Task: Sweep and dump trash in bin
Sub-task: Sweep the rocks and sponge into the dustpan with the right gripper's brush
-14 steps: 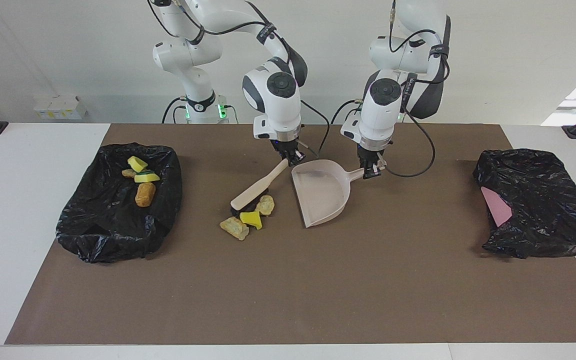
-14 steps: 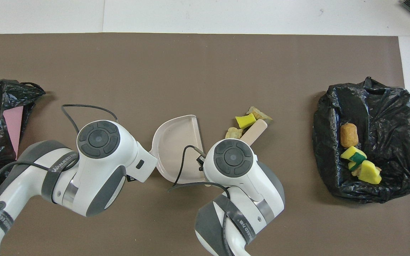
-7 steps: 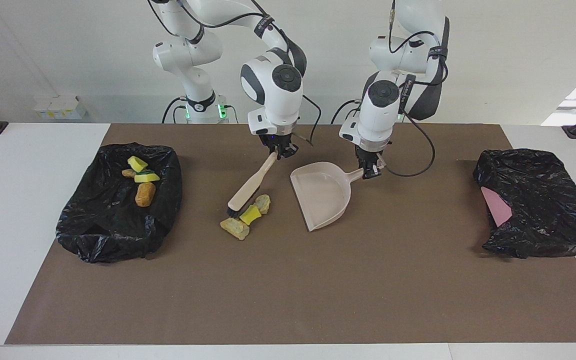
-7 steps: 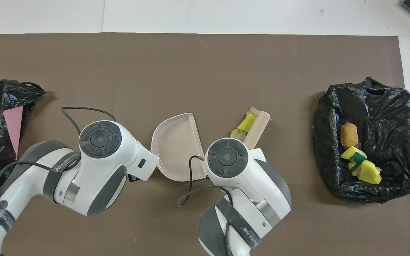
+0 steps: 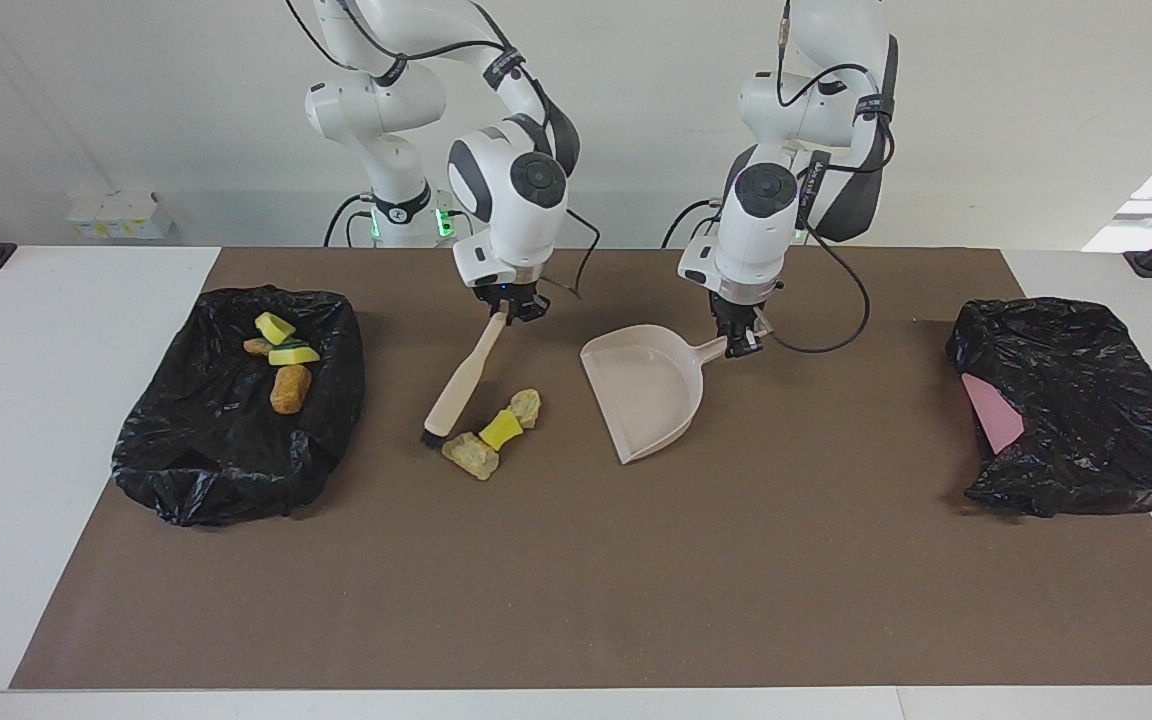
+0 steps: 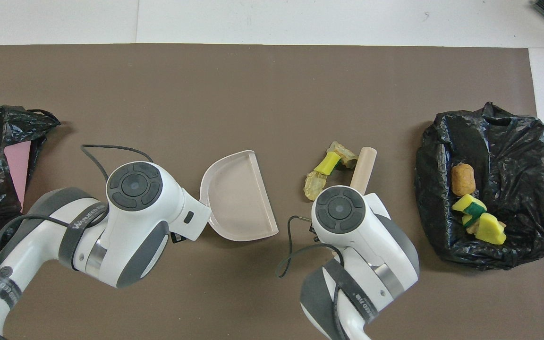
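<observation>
Clock reference: all clock directions are being read on the facing view.
Right gripper (image 5: 506, 313): it is clamping tight on the handle end of the beige hand brush (image 5: 461, 380), over the brown mat (image 5: 576, 580).
Left gripper (image 5: 739, 345): it is pinching the stub handle of the beige plastic dustpan (image 5: 648, 395), whose tray is sitting low on the mat.
Brush axis: the brush is slanting from the held end at 1 o'clock down to the dark bristles (image 5: 431, 437) at 7 o'clock, and the bristles seem to be touching the mat.
Loose trash (image 5: 496, 430): two pale tan rock-like chunks with a yellow sponge piece between them are lying in a short row just beside the bristles, at 3 o'clock from them; the row is running nearly parallel to the brush.
Dustpan from trash: the pan is lying at 3 o'clock of the row, apart from it, with its open edge facing 9 o'clock.
Key relation: the trash is sitting between bristles and pan mouth, so a stroke toward 3 o'clock looks right; the right arm is the nearer one.
Bin: the black bag-lined bin (image 5: 336, 330) at the right arm's end is already holding sponge pieces and an orange-brown lump (image 5: 290, 388).
</observation>
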Available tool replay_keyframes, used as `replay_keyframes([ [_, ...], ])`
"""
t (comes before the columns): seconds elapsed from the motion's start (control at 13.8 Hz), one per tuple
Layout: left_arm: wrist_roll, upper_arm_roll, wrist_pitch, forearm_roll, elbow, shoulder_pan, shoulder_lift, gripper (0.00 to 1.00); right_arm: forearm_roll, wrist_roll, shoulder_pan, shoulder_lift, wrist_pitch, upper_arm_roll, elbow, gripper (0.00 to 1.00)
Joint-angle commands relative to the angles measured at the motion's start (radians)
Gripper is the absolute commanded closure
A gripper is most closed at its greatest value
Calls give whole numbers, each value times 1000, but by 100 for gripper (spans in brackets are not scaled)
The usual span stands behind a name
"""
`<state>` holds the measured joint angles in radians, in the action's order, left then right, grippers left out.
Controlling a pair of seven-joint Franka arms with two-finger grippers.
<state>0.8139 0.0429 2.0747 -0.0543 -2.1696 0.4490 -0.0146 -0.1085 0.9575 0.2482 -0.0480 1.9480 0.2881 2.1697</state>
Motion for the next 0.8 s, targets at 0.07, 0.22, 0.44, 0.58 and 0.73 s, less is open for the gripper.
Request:
replay_keyframes([
  [0.07, -38, -9, 16, -18, -35, 13, 28, 100, -16, -222, -87, 30, 64, 14, 44, 100],
  [0.22, -59, -8, 16, -18, -36, 16, 28, 100, 6, -355, -90, 28, 84, 14, 45, 100],
  [0.44, -65, -9, 21, -18, -53, 26, 36, 100, 94, -450, -64, 8, 92, 17, 42, 100],
  [0.58, -68, -8, 25, -18, -56, 33, 24, 100, 147, -503, -15, -22, 97, 17, 18, 100],
  [0.73, -85, -9, 50, -18, -62, 51, 15, 100, 225, -534, 32, -65, 124, 17, -13, 100],
])
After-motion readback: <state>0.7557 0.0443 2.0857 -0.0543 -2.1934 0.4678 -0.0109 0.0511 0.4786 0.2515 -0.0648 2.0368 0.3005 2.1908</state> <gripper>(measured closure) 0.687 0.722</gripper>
